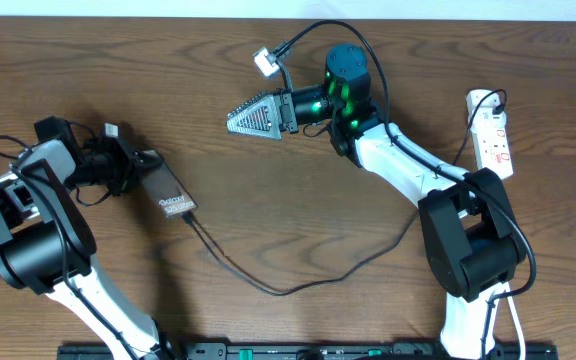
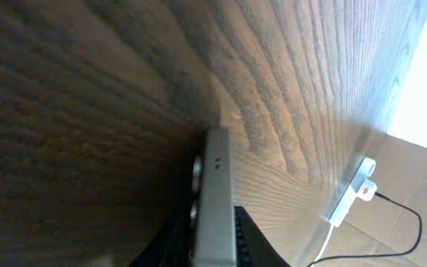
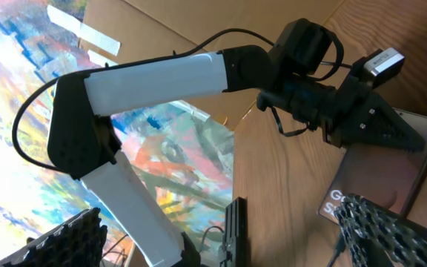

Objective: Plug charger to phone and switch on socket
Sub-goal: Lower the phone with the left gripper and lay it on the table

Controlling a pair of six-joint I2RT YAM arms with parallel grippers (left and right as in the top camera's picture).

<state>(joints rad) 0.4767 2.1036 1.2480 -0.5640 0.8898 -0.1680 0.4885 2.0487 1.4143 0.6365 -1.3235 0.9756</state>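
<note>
The phone (image 1: 171, 193) is on the left side of the wooden table (image 1: 298, 215), brown side up with white letters. The left gripper (image 1: 138, 168) has its jaws narrow, with one finger on each side of the phone's left end, pinching it. The charger (image 1: 268, 287) is a thin black wire. It runs from the phone's right end, loops near the front of the table, then goes to the socket (image 1: 492, 132) at the far right. I cannot tell if the tip is pushed all the way in. The right gripper (image 1: 240, 118) hangs over the far middle of the table, jaws wide apart, holding nothing.
</note>
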